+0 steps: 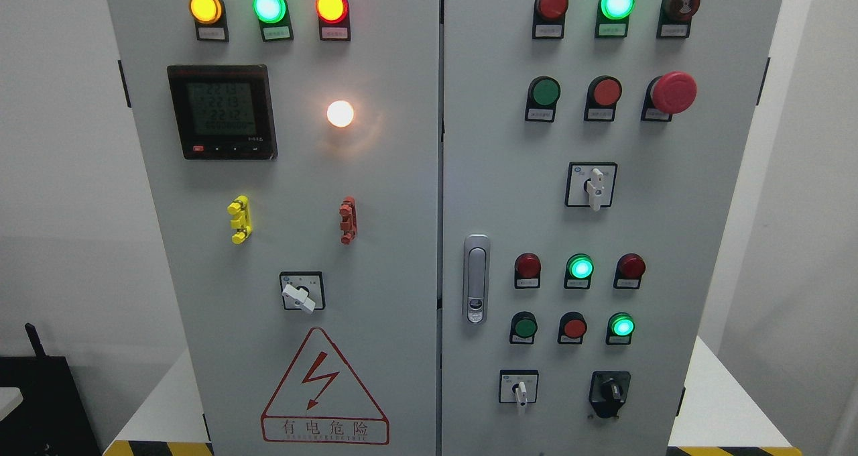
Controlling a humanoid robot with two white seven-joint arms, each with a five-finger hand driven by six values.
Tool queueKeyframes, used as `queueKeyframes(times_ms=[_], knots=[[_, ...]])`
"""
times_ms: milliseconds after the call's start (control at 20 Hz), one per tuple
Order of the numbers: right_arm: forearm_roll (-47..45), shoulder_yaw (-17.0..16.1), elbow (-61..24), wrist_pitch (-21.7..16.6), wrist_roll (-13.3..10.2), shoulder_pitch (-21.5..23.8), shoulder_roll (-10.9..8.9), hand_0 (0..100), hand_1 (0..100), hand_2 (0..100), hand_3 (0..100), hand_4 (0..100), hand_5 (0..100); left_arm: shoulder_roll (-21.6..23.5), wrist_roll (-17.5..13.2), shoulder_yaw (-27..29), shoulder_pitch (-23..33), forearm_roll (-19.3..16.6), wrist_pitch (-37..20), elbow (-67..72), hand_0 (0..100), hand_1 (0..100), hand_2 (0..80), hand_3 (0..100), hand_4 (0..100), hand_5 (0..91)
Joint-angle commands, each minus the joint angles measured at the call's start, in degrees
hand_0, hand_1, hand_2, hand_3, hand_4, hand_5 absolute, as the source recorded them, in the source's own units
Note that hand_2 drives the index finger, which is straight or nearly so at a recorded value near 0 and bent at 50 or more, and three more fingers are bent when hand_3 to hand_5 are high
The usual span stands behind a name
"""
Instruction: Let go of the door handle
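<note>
Fingers of both hands: none in frame, so their state cannot be told and nothing can be placed relative to them. Grey two-door cabinet (375, 194) fills the head view, both doors closed. Warning triangle (324, 387) low on left door. Black meter display (222, 112) upper left. Silver door handle (476, 279) upright, flush on the right door's left edge, nothing touching it. Red mushroom button (673, 92) upper right. Lit white lamp (340, 113) beside the meter.
</note>
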Motion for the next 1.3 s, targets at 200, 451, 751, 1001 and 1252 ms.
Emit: queueKeyframes(times_ms=[200, 451, 751, 1001, 1252], knots=[[-0.02, -0.20, -0.11, -0.04, -0.17, -0.26, 0.37, 38, 0, 0, 0, 0, 1, 0.00, 0.05, 0.00, 1.76, -0.01, -0.03, -1.76, 12, 39, 0.0, 0, 0, 0.0], [-0.02, -0.11, -0.11, -0.13, -0.17, -0.26, 0.20, 38, 0, 0, 0, 0, 1, 0.00, 0.05, 0.00, 1.76, -0.01, -0.03, -1.76, 12, 39, 0.0, 0, 0, 0.0], [0.68, -0.11, -0.11, -0.57, -2.09, -0.09, -0.15, 39, 0, 0, 0, 0, 8, 0.00, 0.05, 0.00, 1.76, -0.01, -0.03, -1.76, 12, 39, 0.0, 0, 0, 0.0], [7.00, -0.11, -0.11, -2.67, -4.03, 0.35, 0.55, 39, 0, 0, 19, 32, 40, 0.00, 0.05, 0.00, 1.76, -0.01, -0.03, -1.76, 12, 39, 0.0, 0, 0, 0.0], [14.29, -0.02, -0.11, -3.91, -4.12, 0.26, 1.95, 39, 0, 0, 45, 49, 61, 0.00, 0.05, 0.00, 1.76, -0.01, -0.03, -1.76, 12, 39, 0.0, 0, 0, 0.0]])
